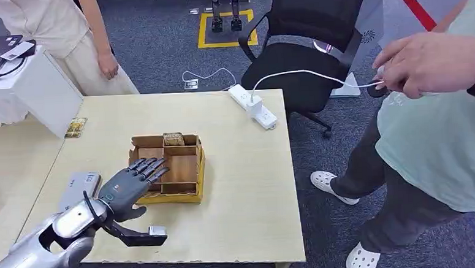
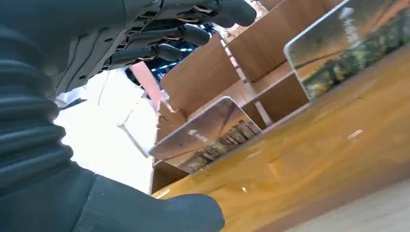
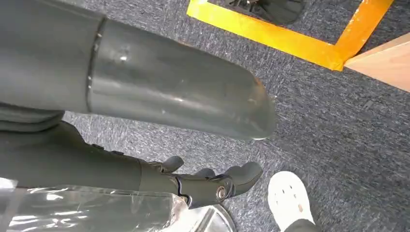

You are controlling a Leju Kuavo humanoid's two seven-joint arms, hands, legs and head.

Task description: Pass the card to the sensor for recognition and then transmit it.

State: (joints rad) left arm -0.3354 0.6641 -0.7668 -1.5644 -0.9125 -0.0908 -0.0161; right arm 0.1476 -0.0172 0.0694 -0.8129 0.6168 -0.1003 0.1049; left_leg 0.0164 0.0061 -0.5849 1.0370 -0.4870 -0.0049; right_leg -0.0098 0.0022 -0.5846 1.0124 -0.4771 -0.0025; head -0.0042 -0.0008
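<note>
A: What sits at nine o'clock on the bench point(image 1: 250, 188)?

B: A grey sensor point(image 1: 78, 186) lies flat by the left edge. Further back, at about ten o'clock, a small loose card point(image 1: 76, 127) lies next to a white box point(image 1: 33, 89).

A: And the left robot hand point(image 1: 129, 184)?

B: It hovers over the left rim of the wooden box point(image 1: 168, 169) in the middle of the bench, fingers point(image 2: 193, 34) spread and straight, thumb out toward six o'clock. It holds nothing. The left wrist view shows the fingers above the compartments.

A: Where is the card for the task?

B: A card point(image 1: 173, 139) stands on edge in the box's rear compartment, at twelve o'clock from its centre. The left wrist view shows two glossy cards point(image 2: 208, 137) leaning up behind the box's yellow wall.

A: The right robot hand point(image 3: 208, 183)?

B: It hangs over the grey carpet point(image 3: 333, 121), fingers open and extended, holding nothing.

A: And to the right?

B: A white power strip point(image 1: 253, 107) at one o'clock near the far edge, a black chair point(image 1: 307, 50) behind it, and at three o'clock a person point(image 1: 444, 135) holding a white cable point(image 1: 305, 74).
</note>
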